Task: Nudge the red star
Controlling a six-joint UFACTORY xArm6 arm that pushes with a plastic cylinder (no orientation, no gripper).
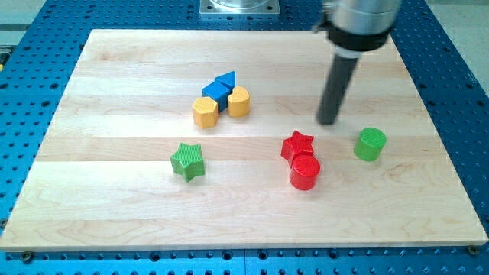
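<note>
Red cylinder [304, 172] touching red star [297, 145]; my tip [328, 121] just beyond.

Pale wooden board [114, 214] with faint plank seams, evenly lit, lying on a blue perforated metal table [30, 46] showing past every edge, grey metal mounting plate [240, 7] beyond the top edge
</note>
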